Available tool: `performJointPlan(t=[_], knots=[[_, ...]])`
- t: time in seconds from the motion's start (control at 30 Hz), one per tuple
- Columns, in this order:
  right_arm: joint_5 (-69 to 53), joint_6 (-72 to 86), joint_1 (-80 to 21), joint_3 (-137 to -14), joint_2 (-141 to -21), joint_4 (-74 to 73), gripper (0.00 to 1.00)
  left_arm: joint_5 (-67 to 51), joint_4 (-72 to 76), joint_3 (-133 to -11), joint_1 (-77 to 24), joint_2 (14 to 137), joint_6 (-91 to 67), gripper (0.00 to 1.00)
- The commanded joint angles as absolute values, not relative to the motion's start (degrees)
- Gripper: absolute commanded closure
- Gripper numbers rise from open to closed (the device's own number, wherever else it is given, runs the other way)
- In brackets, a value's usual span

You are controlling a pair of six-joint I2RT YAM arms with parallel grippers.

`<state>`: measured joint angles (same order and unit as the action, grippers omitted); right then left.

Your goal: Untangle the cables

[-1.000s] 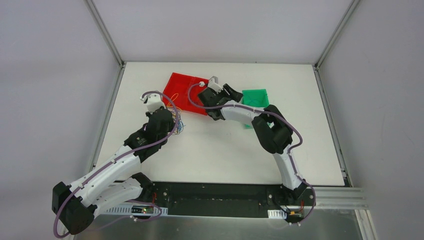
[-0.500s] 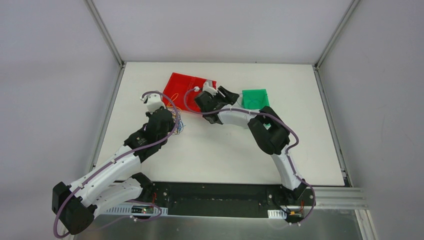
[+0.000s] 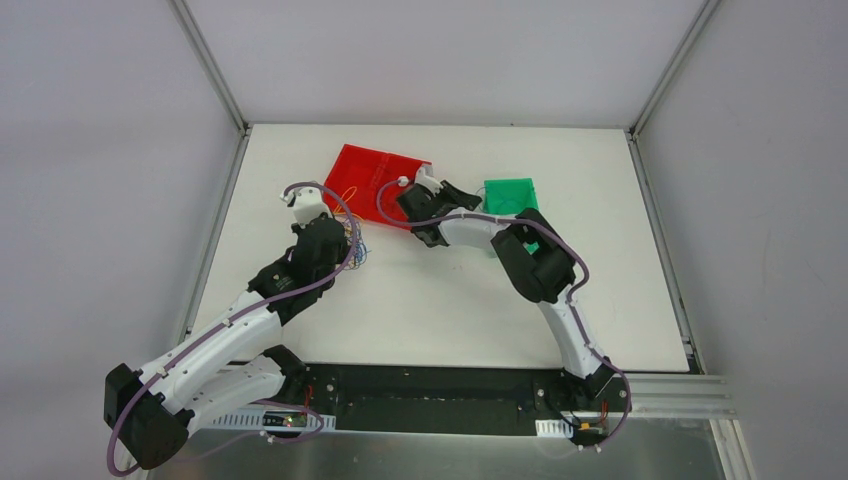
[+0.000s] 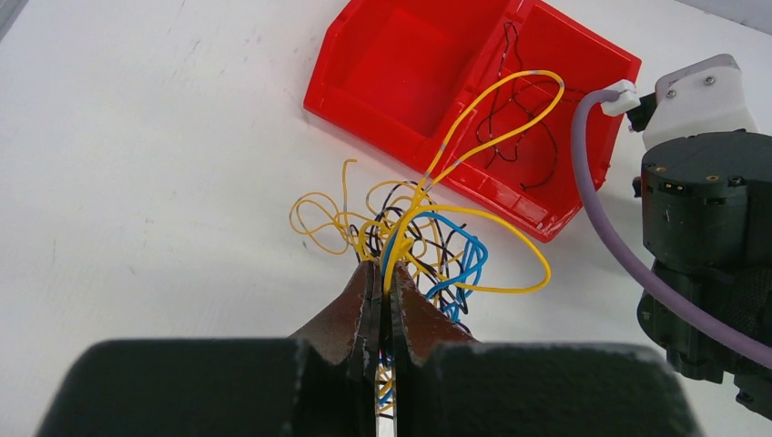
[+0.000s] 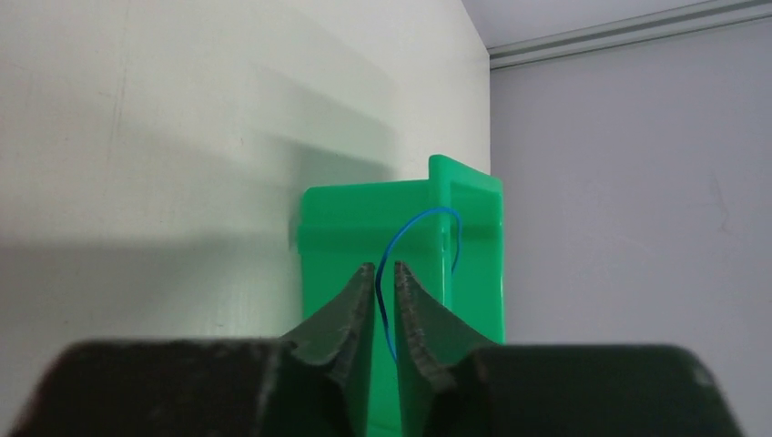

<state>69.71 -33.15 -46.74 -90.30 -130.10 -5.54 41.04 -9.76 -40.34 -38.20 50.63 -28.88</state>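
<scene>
separation step in hand: left gripper (image 4: 382,273) pinched tight on the cables (image 4: 410,232), tangled just beside the red bin (image 4: 382,64); right gripper (image 5: 384,273) with jaws nearly together about one blue wire (image 5: 428,212) near the green bin (image 5: 473,273), grip unconfirmed; next move likely needs a firm hold there.

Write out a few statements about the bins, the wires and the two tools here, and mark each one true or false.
1. The left tool is closed on a tangle of yellow, blue and dark wires. True.
2. The red bin has nothing in it. False: a dark wire lies inside it.
3. A blue wire runs between the fingers of the right tool. True.
4. The green bin sits to the left of the red bin. False: seen from above, it sits to its right.
</scene>
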Motion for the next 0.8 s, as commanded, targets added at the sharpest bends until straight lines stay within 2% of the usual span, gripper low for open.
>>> performJointPlan(t=[0.0,0.1,0.37,0.53,0.77], knots=[[70.99,-31.68,-46.78,-91.00,-127.95,-5.84,0.89,42.33,-7.99,-40.80,-38.32,50.48,-27.56,1.00],[70.16,-30.50,-46.98,-90.02,-125.21,-5.84,0.99,42.28,-7.98,-40.84,-38.32,50.60,-27.50,1.00],[59.64,-19.00,-45.84,-84.40,-113.48,-8.57,1.00,42.13,-7.97,-40.87,-38.32,50.72,-27.49,1.00],[47.71,-9.45,-42.00,-80.04,-106.62,-10.42,1.00,42.16,-7.97,-40.87,-38.32,50.80,-27.37,1.00],[22.48,4.89,-30.56,-72.16,-98.65,-9.46,1.00,42.13,-7.99,-40.87,-38.32,50.69,-27.42,1.00]])
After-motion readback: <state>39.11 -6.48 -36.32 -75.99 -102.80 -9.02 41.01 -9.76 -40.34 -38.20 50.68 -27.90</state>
